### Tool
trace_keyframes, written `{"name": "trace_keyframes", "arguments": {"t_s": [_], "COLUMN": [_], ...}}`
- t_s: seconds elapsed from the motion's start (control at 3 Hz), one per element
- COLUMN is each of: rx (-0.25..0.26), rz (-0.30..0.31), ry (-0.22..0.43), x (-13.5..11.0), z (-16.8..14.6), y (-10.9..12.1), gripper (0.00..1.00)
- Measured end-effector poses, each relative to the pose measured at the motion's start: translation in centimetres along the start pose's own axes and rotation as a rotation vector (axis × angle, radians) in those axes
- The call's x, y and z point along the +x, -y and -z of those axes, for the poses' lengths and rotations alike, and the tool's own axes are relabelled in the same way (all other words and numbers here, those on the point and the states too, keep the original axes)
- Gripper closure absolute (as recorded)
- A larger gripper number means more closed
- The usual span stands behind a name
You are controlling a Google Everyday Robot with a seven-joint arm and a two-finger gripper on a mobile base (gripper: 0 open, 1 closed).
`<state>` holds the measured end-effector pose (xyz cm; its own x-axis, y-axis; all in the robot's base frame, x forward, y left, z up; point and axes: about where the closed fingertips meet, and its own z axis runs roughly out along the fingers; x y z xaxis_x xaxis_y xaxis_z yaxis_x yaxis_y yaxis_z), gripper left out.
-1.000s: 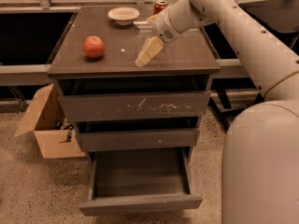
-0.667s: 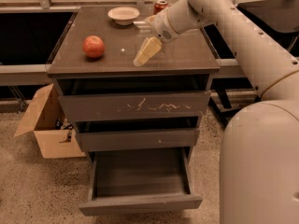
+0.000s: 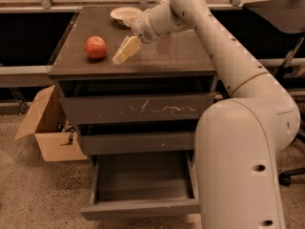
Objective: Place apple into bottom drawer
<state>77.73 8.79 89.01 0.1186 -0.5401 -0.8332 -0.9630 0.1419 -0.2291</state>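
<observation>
Hovering the gripper (image 3: pixel 125 51) close beside the apple (image 3: pixel 96 47) near the left edge of the desk (image 3: pixel 183 56), with its jaws open, I risk knocking the apple off sideways.

Rounded cream-white arm (image 3: pixel 224 56) ends in pale yellowish tool (image 3: pixel 120 56) over the cabinet top (image 3: pixel 183 56).

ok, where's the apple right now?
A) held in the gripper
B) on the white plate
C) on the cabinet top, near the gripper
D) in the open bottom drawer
C: the apple sits on the cabinet top, apart from the gripper hovering beside it; the bottom drawer is pulled out with no apple in it.
</observation>
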Motion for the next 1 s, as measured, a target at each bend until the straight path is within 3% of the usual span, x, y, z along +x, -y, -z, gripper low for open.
{"name": "trace_keyframes", "arguments": {"t_s": [0.33,0.67,1.0], "rx": [0.023,0.065,0.067], "rz": [-0.040,-0.119,-0.179], "ry": [0.030,0.036,0.049], "x": [-1.3,-1.6,-2.0], "z": [-2.3,-4.6,-6.6], "y": [0.8,1.4,1.4], "gripper": [0.00,0.00,0.00]}}
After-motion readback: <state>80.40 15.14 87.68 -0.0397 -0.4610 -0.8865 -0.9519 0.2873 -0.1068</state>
